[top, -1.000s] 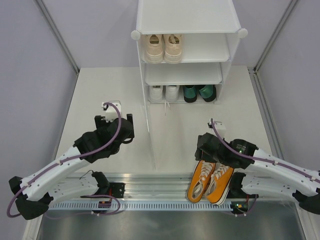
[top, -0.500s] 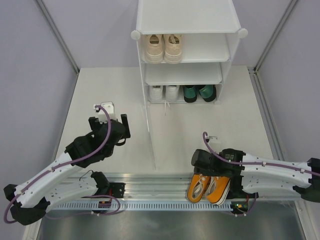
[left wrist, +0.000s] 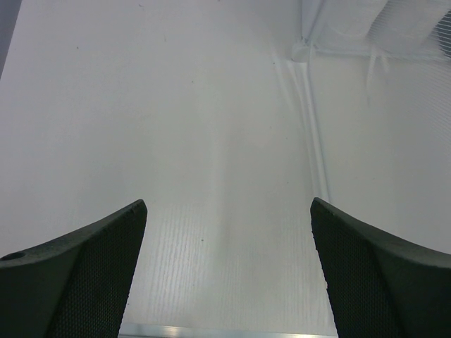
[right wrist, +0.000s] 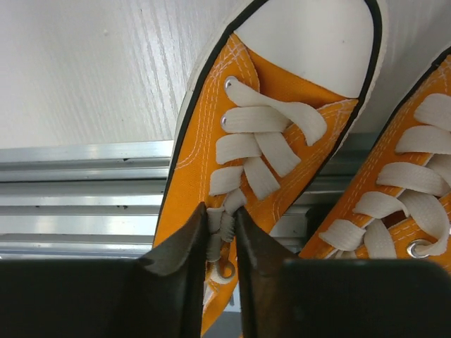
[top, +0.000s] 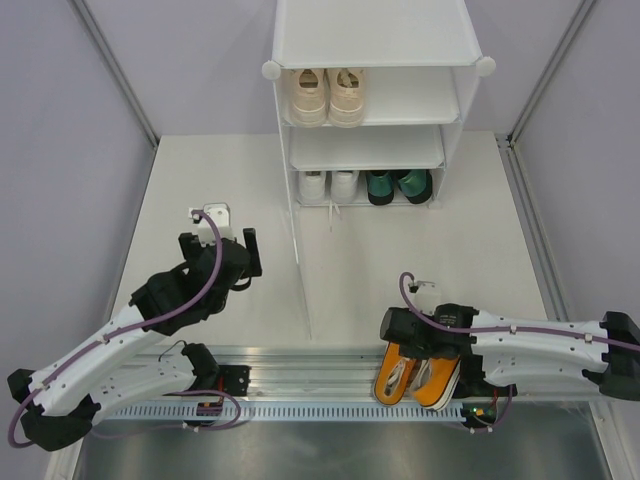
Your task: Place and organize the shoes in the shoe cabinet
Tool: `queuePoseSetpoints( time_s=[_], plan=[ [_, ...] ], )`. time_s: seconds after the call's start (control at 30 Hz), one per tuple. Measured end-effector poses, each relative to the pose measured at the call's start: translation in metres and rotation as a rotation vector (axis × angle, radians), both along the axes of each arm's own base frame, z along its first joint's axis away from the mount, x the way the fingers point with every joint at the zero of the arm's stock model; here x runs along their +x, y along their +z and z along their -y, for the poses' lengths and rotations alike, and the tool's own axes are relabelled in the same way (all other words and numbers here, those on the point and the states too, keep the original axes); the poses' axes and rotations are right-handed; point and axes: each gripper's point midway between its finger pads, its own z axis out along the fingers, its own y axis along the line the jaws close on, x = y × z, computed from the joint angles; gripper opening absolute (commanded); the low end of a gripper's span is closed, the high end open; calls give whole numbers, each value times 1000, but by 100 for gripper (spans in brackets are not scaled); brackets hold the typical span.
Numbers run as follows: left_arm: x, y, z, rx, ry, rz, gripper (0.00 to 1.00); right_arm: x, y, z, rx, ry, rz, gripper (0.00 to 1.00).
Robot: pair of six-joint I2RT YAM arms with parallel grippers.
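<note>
Two orange canvas sneakers (top: 395, 375) lie side by side over the metal rail at the near edge, toes pointing away. My right gripper (right wrist: 220, 211) sits low over the left one (right wrist: 282, 105), its jaws pinched on the white laces near the tongue; from above, the right gripper (top: 405, 340) covers the shoe's front. The second orange sneaker (right wrist: 402, 204) lies just to the right. My left gripper (top: 218, 240) hovers wide open over bare table, nothing between its fingers (left wrist: 84, 260). The white shoe cabinet (top: 375, 45) stands at the back with cream sneakers (top: 327, 95) above, and white sneakers (top: 328, 185) and green heels (top: 398, 185) below.
An aluminium rail (top: 300, 365) runs along the near table edge under the orange sneakers. The cabinet's translucent side panel (top: 298, 250) reaches forward between the two arms. Grey walls close in both sides. The cabinet's lower corner (left wrist: 366, 28) shows in the left wrist view.
My right arm has drawn back toward the near edge and lowered over the orange sneakers, and its jaws have narrowed onto the laces. The left arm shifted slightly left, then held still.
</note>
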Motion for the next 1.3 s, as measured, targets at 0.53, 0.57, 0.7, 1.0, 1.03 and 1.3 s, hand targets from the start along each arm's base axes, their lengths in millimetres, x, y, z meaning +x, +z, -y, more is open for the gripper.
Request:
queuePoseSetpoints(
  time_s=[0.53,0.57,0.7,1.0,1.03,1.3],
  plan=[
    [-4,8,-7,-46,1,39,100,111,87,-66,6,84,325,1],
    [-5,9,-7,-49,3,43,100,124,87,-68,3,84,336,1],
    [-5,12,-10,-64,8,57,100,168,68,-64,-94,125,341,1],
    [-5,9,-9,-56,9,51,100,212,1,-77,-252,278,232,41],
    [-5,8,-9,-54,8,50,100,213,1,-78,-250,282,235,53],
    [-4,6,-9,-43,4,42,100,217,16,-85,-204,289,268,73]
  ],
)
